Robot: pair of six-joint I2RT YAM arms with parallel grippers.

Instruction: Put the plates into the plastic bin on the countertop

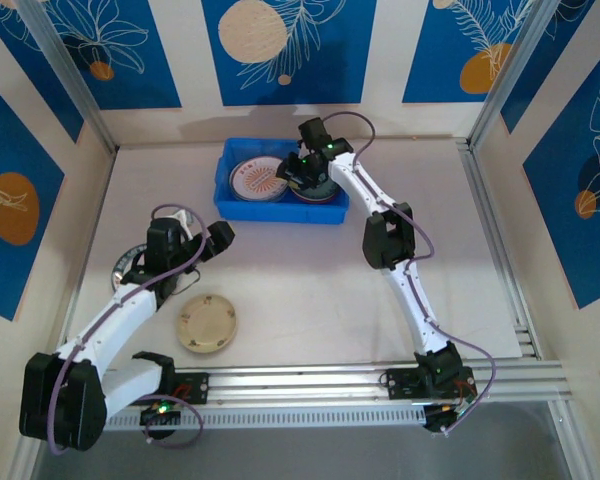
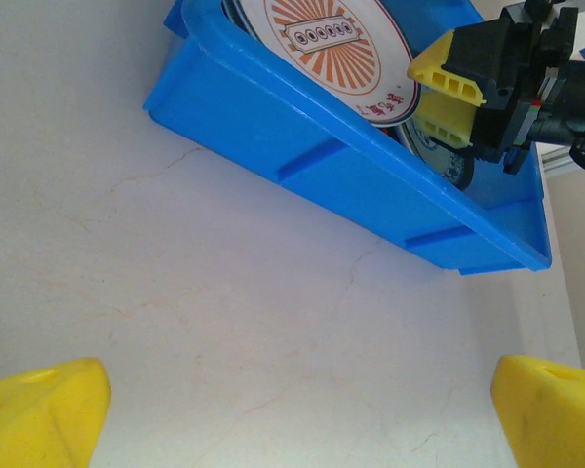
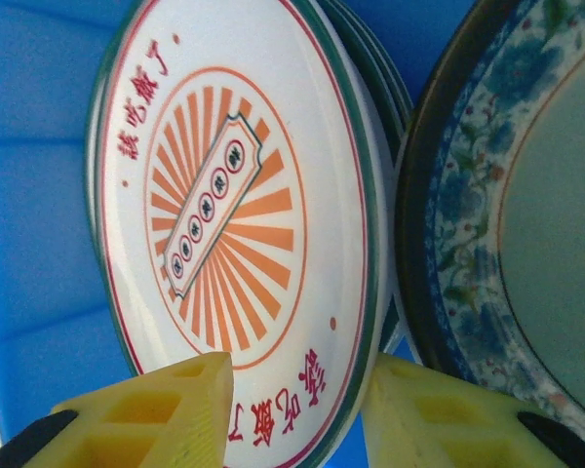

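Blue-and-cream patterned walls (image 1: 75,50) frame the pale countertop (image 1: 310,290). From above, the blue plastic bin (image 1: 235,207) sits at the far side with a sunburst plate (image 1: 258,178) and another beside it. My right pincer (image 1: 302,172) hovers over them and my left pincer (image 1: 218,236) hangs nearer in. A cream plate (image 1: 207,324) and a plate half hidden under my left arm (image 1: 128,265) wait outside, so I judge the job is partly done. From my left wrist, my left pincer (image 2: 292,419) gapes wide over bare counter short of the bin (image 2: 322,156). From my right wrist, my right pincer (image 3: 297,390) is narrowly parted and seems to clamp nothing. The glossy white sunburst plate (image 3: 234,214) has orange rays, with more rims beneath it. Beside it lies a blue-flowered plate (image 3: 468,224).
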